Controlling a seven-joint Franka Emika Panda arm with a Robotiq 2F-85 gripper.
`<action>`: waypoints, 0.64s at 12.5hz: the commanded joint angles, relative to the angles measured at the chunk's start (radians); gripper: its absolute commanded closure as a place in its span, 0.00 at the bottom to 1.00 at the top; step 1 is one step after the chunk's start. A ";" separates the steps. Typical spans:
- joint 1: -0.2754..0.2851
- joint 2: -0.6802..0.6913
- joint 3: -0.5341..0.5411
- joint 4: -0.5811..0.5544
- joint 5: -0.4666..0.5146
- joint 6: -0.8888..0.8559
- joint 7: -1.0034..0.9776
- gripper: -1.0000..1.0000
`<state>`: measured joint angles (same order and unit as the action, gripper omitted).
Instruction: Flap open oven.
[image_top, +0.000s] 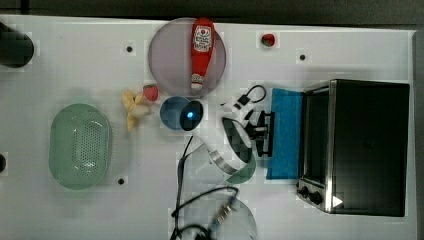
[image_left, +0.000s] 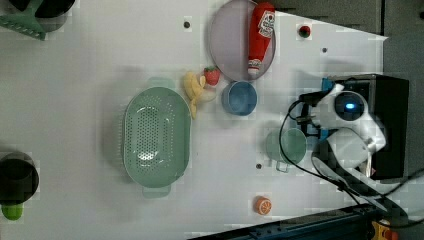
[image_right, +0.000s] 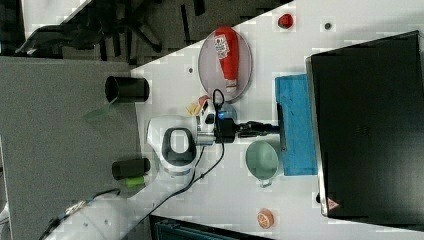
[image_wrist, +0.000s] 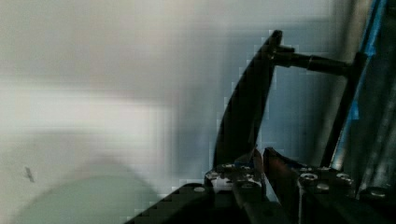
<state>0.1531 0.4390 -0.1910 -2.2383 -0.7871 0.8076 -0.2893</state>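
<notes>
- Top view: the oven (image_top: 367, 145) sits at the top view's right end of the white table (image_top: 75, 60), its blue glass door (image_top: 286, 132) dropped flat toward the middle. My claw (image_top: 266, 131) is right at the door's free edge, on the dark bar handle (image_top: 270, 134).
- Left view: my white wrist covers the oven front here; a green cup (image_left: 285, 146) stands just beside it, with a green colander (image_left: 156, 136), a banana (image_left: 192, 90), a strawberry (image_left: 212, 75) and a blue bowl (image_left: 239, 98) further along the table.
- Right view: I reach level across the table, claw (image_right: 272, 127) meeting the handle (image_right: 281, 127); the ketchup bottle (image_right: 229, 57) lies on a plate (image_right: 210, 62) well apart.
- Wrist view: my fingers (image_wrist: 275, 163) stand only a narrow way apart, pinched on the handle bar (image_wrist: 245, 116), as far as this blurred close-up lets me say.
</notes>
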 joint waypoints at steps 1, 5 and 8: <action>0.016 0.032 -0.020 0.031 -0.002 0.001 0.112 0.83; 0.017 0.098 -0.019 0.053 0.001 0.079 0.140 0.83; 0.022 0.035 0.005 0.091 0.062 0.099 0.151 0.83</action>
<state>0.1669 0.5317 -0.1902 -2.2012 -0.7324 0.8472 -0.2024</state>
